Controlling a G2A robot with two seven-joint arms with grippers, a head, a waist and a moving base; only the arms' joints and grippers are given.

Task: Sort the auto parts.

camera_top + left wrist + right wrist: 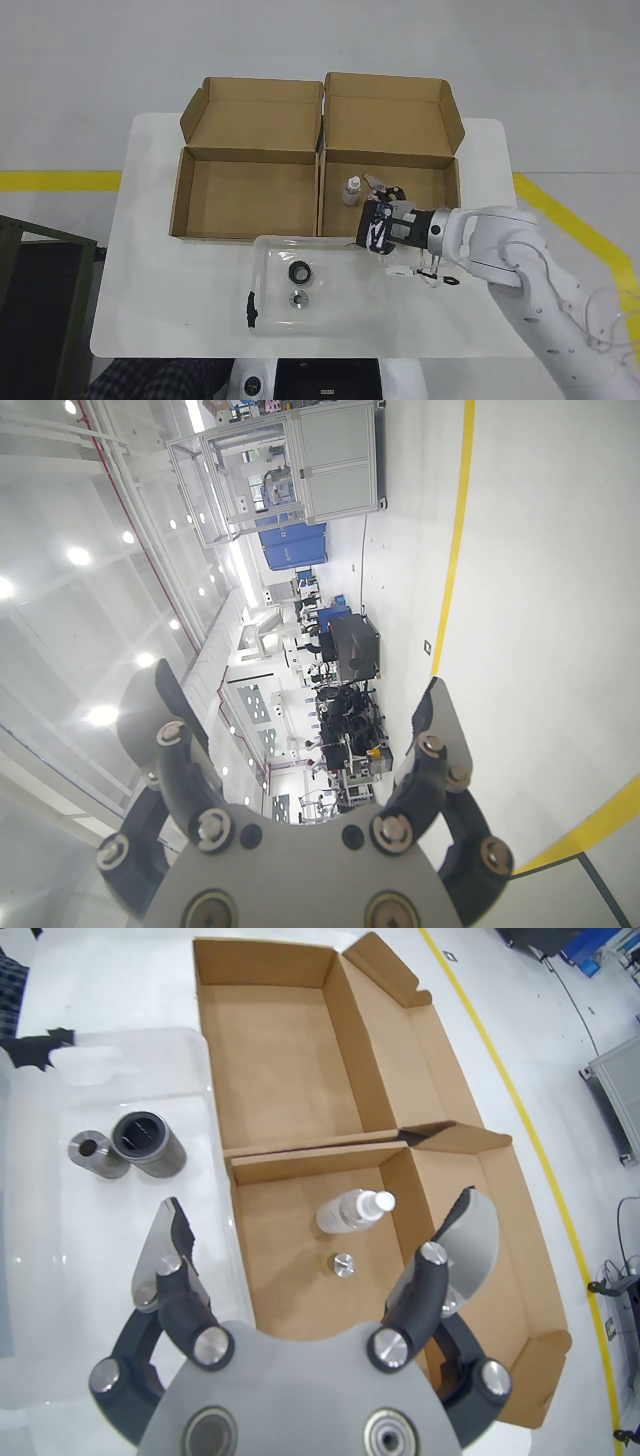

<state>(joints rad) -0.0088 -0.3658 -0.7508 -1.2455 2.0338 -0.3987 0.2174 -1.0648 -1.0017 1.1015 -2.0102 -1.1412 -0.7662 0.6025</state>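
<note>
My right gripper [320,1210] [372,226] hangs open and empty above the front edge of the right cardboard box [300,1308] [425,185], beside the clear plastic tray [100,1078] [330,315]. In that box lie a small clear spray bottle [350,1213] [352,189] and a little metal cap [342,1264] [376,182]. A dark cylindrical sleeve [147,1143] [300,272] and a smaller steel bushing [95,1154] [298,299] stand in the tray. The left cardboard box [280,1053] [245,195] holds nothing. My left gripper [300,685] is open, with only the hall beyond it.
Both boxes have their lids folded back toward the table's far side. A black piece [250,308] [37,1050] clings to the tray's left rim. White table [150,250] shows bare left of the boxes and tray.
</note>
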